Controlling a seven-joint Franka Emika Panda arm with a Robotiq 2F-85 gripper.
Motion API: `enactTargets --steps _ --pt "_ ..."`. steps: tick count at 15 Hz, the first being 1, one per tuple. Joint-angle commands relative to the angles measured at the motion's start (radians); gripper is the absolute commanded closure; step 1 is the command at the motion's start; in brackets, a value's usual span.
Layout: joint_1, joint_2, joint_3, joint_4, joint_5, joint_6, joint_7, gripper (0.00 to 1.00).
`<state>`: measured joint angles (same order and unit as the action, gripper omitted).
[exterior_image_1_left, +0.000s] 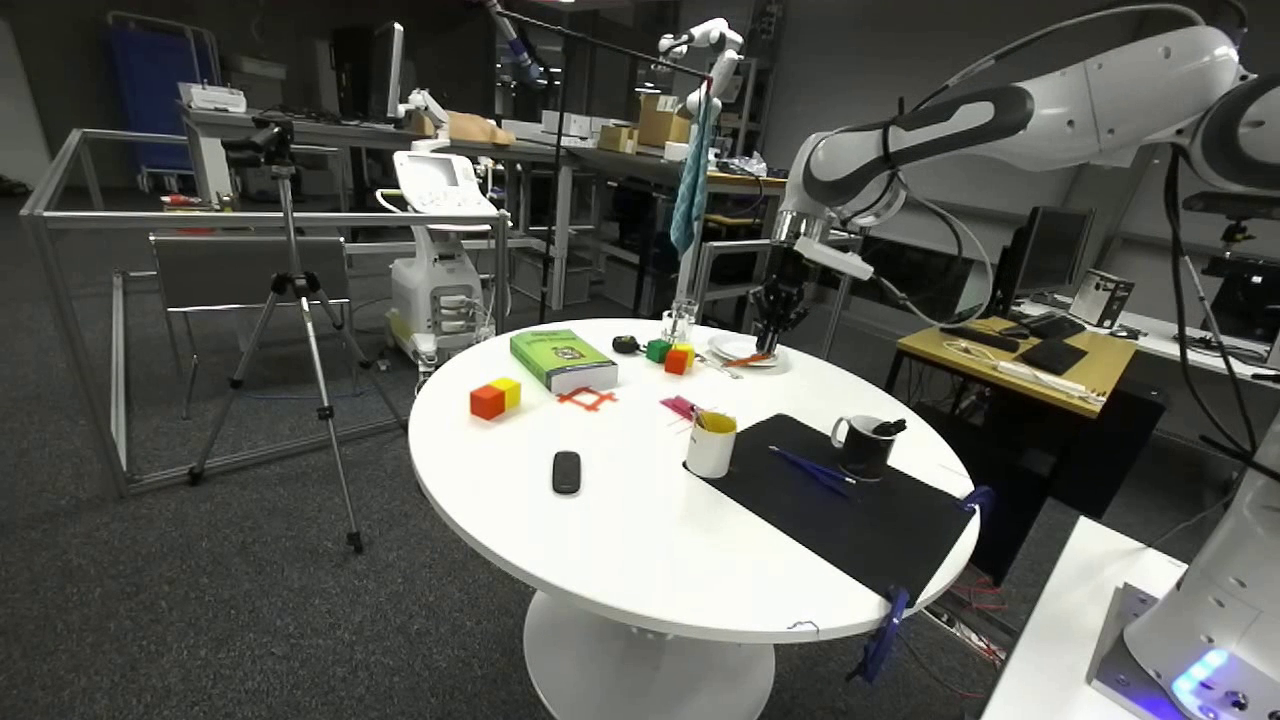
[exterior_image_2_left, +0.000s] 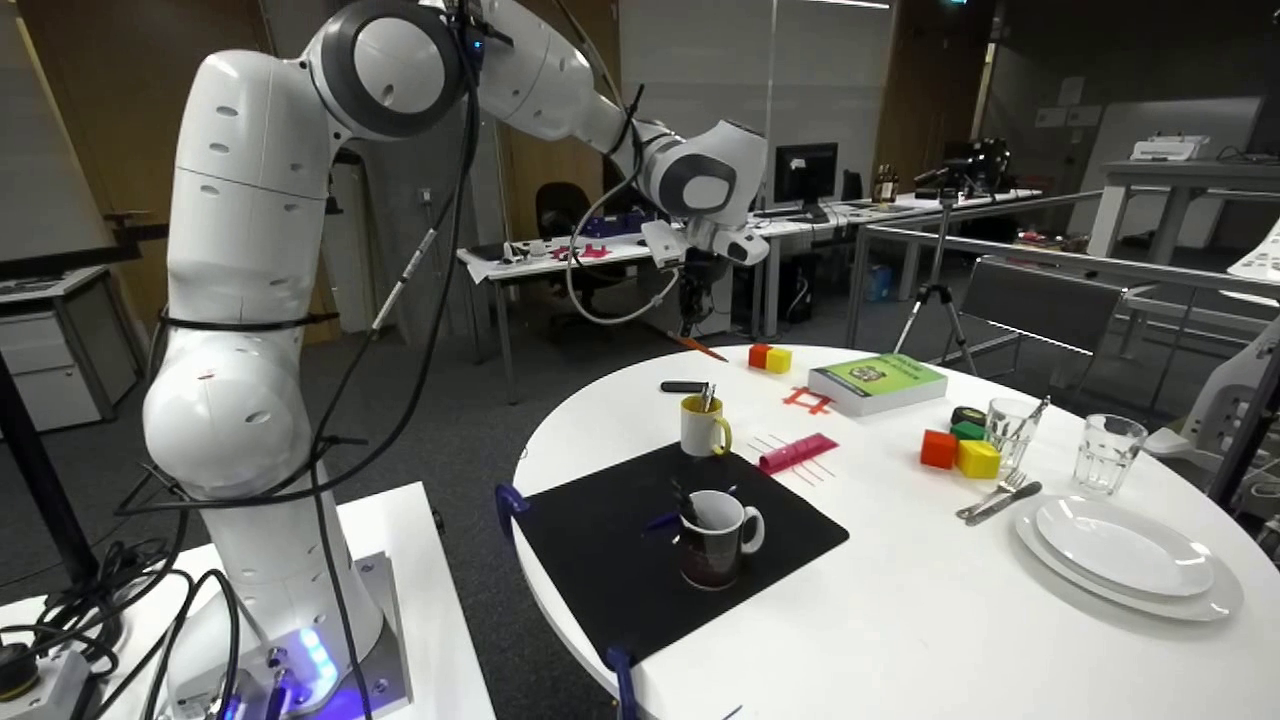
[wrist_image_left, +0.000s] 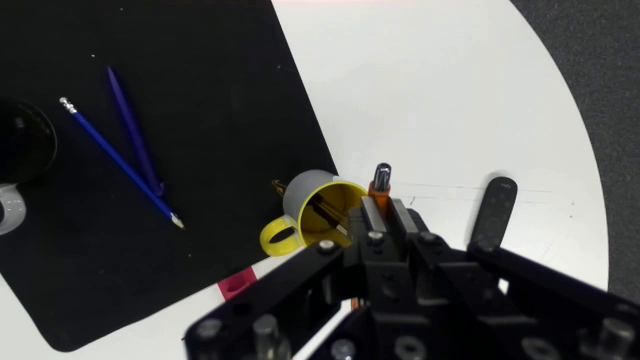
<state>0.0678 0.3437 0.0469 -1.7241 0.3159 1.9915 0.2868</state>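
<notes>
My gripper (wrist_image_left: 384, 212) is shut on an orange pen (wrist_image_left: 381, 186) with a shiny metal end, which sticks out past the fingertips. In both exterior views the pen (exterior_image_1_left: 750, 360) slants below the dark gripper (exterior_image_2_left: 690, 325), held in the air; the height over the table is hard to judge. Nearest in the wrist view is a white mug with a yellow inside (wrist_image_left: 312, 192), left of the fingers, with dark sticks in it. A black remote (wrist_image_left: 496, 207) lies to the right. A blue pencil (wrist_image_left: 112, 152) and a purple pen (wrist_image_left: 131, 125) lie on the black mat (wrist_image_left: 215, 75).
A black mug (exterior_image_2_left: 712, 560) with something dark in it stands on the mat, held by blue clamps (exterior_image_1_left: 885, 640). Farther off are a green book (exterior_image_1_left: 563, 352), red and yellow cubes (exterior_image_2_left: 958, 455), stacked white plates (exterior_image_2_left: 1125, 545), glasses (exterior_image_2_left: 1108, 455) and a pink piece (exterior_image_2_left: 797, 453).
</notes>
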Motion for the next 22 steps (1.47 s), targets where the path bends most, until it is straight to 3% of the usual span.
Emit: enactTargets --steps 1,22 --pt "-0.024 0.101 0.009 0.142 0.067 -0.115 0.022 0.98" --pt "-0.044 0.366 -0.002 0.472 0.149 -0.431 0.201 0.98"
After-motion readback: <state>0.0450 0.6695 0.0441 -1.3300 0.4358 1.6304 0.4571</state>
